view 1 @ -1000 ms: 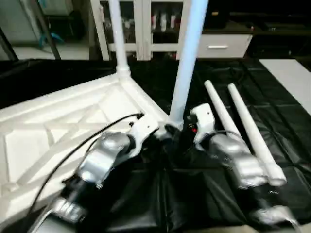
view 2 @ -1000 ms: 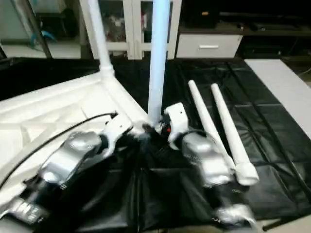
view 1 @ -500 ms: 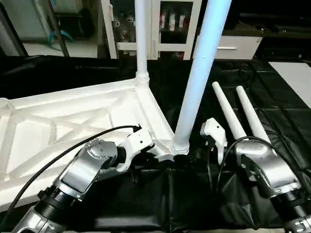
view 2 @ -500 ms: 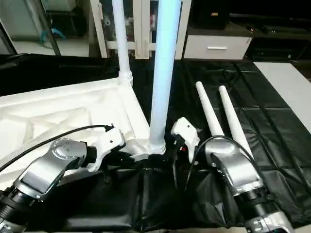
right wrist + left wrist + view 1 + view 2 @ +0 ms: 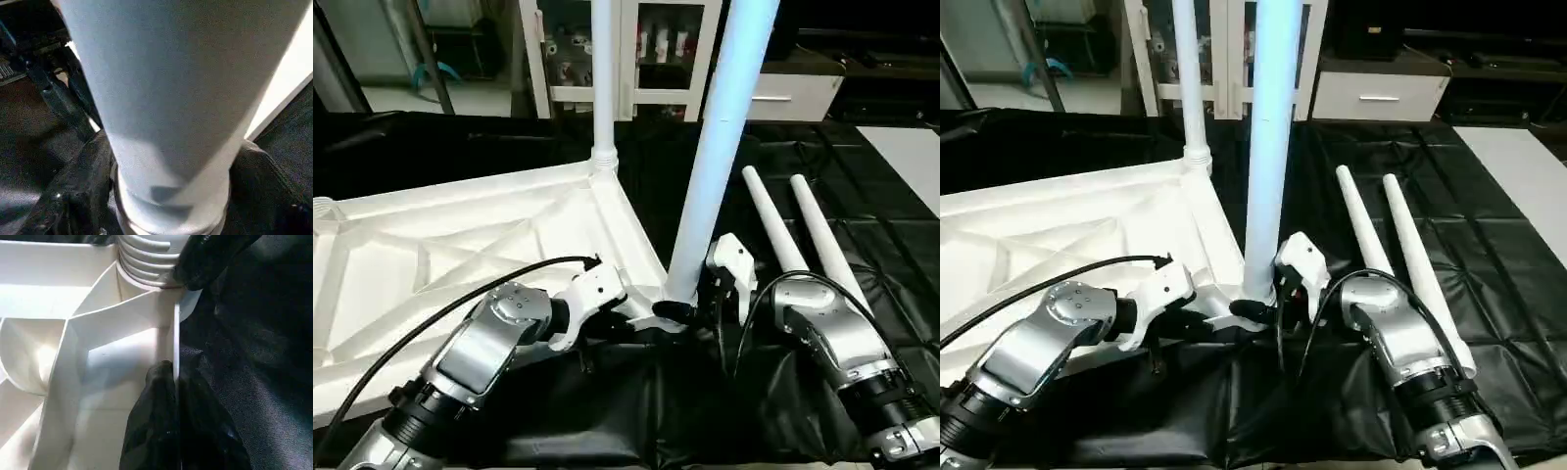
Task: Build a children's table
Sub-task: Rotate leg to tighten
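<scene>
Left eye view: the white tabletop [image 5: 460, 259] lies upside down on the black-covered surface [image 5: 862, 245], ribs up, with one leg [image 5: 603, 88] already standing in the far corner socket and a second leg [image 5: 720, 147] upright in the near corner. The right gripper [image 5: 690, 305] is closed around the base of that second leg, a black finger on either side in the right wrist view. The left gripper [image 5: 171, 421] pinches the thin wall of the tabletop just beside that socket, steadying it. Two more legs [image 5: 803, 245] lie side by side on the cloth to the right, near the right arm. The parts look light, stiff and smooth, so I judge a leg would slip if held loosely; low on the tube, near the socket, seems the best hold. Behind the surface stand white cabinets [image 5: 656, 49] with glass doors and a drawer unit [image 5: 793, 93].
</scene>
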You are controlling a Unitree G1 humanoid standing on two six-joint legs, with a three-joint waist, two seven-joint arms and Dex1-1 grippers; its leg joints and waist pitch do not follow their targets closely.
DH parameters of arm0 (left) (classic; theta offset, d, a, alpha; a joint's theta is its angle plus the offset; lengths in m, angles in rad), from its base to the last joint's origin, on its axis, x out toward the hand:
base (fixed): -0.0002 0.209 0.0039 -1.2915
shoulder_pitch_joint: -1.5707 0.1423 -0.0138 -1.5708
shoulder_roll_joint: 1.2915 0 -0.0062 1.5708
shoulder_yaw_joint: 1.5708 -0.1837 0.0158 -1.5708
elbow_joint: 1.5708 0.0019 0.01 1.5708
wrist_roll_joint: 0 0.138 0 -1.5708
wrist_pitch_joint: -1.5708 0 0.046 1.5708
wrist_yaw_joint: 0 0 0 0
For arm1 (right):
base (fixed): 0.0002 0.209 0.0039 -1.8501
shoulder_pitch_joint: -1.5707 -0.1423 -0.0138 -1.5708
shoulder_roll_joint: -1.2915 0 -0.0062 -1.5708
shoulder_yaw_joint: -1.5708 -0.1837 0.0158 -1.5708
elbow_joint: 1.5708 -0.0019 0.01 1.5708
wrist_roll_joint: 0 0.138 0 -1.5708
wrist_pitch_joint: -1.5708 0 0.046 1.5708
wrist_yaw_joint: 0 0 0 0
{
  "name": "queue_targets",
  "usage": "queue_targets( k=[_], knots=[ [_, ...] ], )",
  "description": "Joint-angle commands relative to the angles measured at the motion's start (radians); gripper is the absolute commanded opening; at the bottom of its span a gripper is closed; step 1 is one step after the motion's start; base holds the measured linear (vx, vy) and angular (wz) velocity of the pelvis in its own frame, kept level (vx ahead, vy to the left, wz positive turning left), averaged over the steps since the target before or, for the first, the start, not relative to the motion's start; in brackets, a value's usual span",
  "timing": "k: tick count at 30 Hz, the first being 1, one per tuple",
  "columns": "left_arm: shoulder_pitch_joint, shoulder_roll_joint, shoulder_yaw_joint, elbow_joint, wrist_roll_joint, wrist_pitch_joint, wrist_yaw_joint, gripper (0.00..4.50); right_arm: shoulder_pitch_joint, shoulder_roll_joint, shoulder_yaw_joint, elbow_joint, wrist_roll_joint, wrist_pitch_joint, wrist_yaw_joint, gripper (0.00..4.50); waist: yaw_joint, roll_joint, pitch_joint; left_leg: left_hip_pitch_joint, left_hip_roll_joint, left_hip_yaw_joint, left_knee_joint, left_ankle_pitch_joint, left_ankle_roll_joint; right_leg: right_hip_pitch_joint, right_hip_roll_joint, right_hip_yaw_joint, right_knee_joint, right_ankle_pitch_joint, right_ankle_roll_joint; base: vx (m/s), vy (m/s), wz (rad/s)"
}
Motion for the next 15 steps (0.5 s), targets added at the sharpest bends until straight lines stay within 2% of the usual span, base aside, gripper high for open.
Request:
queue_targets(
  k=[1,2,3,4,6,10,12,14,15],
  knots=[
    [0.011,0.002,-0.025,-0.016,-0.011,0.014,-0.013,0.00,-0.019,-0.006,-0.003,0.030,-0.025,-0.021,-0.006,3.07,-0.001,-0.004,-0.065,0.006,0.035,-0.006,-0.071,-0.188,0.047,0.058,-0.048,0.049,-0.056,-0.219,-0.237,0.000,0.000,0.00],
    [0.011,0.002,-0.025,-0.015,-0.011,0.013,-0.013,0.00,-0.019,-0.006,-0.002,0.032,-0.025,-0.024,-0.005,2.98,-0.001,0.001,-0.064,0.005,0.035,-0.007,-0.071,-0.189,0.046,0.057,-0.048,0.049,-0.055,-0.224,-0.238,0.000,0.000,0.00],
    [0.012,0.002,-0.026,-0.013,-0.010,0.012,-0.012,0.00,-0.020,-0.005,-0.002,0.037,-0.027,-0.027,-0.004,2.89,-0.001,0.000,-0.064,0.006,0.035,-0.006,-0.070,-0.192,0.046,0.056,-0.048,0.049,-0.057,-0.228,-0.237,0.000,0.000,0.00],
    [0.010,-0.001,-0.025,-0.006,-0.009,0.010,-0.009,0.00,-0.023,-0.003,0.000,0.046,-0.032,-0.035,-0.002,2.89,0.000,0.007,-0.064,0.007,0.035,-0.007,-0.070,-0.197,0.044,0.056,-0.049,0.049,-0.055,-0.232,-0.237,0.000,0.000,0.00],
    [0.008,-0.003,-0.025,-0.004,-0.009,0.010,-0.009,0.00,-0.023,-0.001,0.001,0.047,-0.034,-0.036,-0.002,2.80,-0.002,0.002,-0.063,0.006,0.034,-0.006,-0.070,-0.210,0.041,0.055,-0.047,0.049,-0.057,-0.238,-0.235,0.000,0.000,0.00],
    [0.003,-0.018,-0.013,0.008,-0.011,0.010,0.011,0.00,-0.027,0.019,-0.007,0.066,-0.055,-0.037,-0.064,2.77,-0.004,0.001,-0.062,0.005,0.033,-0.007,-0.071,-0.225,0.035,0.054,-0.047,0.049,-0.060,-0.272,-0.222,0.000,0.000,0.00],
    [0.001,-0.036,0.003,0.023,-0.015,0.015,0.033,0.00,-0.031,0.034,-0.013,0.089,-0.071,-0.041,-0.116,2.76,-0.008,0.001,-0.059,0.003,0.032,-0.008,-0.072,-0.243,0.025,0.054,-0.047,0.048,-0.063,-0.305,-0.214,0.000,0.000,0.00],
    [-0.007,-0.061,0.014,0.052,-0.009,0.012,0.067,0.00,-0.034,0.063,-0.027,0.117,-0.082,-0.044,-0.186,2.75,-0.012,0.001,-0.057,0.007,0.030,-0.011,-0.072,-0.291,0.013,0.051,-0.048,0.045,-0.074,-0.402,-0.182,0.000,0.000,0.00],
    [-0.017,-0.081,0.024,0.079,-0.007,0.011,0.092,0.00,-0.036,0.083,-0.038,0.130,-0.081,-0.029,-0.226,2.75,-0.013,0.001,-0.057,0.008,0.031,-0.011,-0.073,-0.297,0.011,0.048,-0.048,0.046,-0.076,-0.410,-0.178,0.000,0.000,0.00]
  ],
)
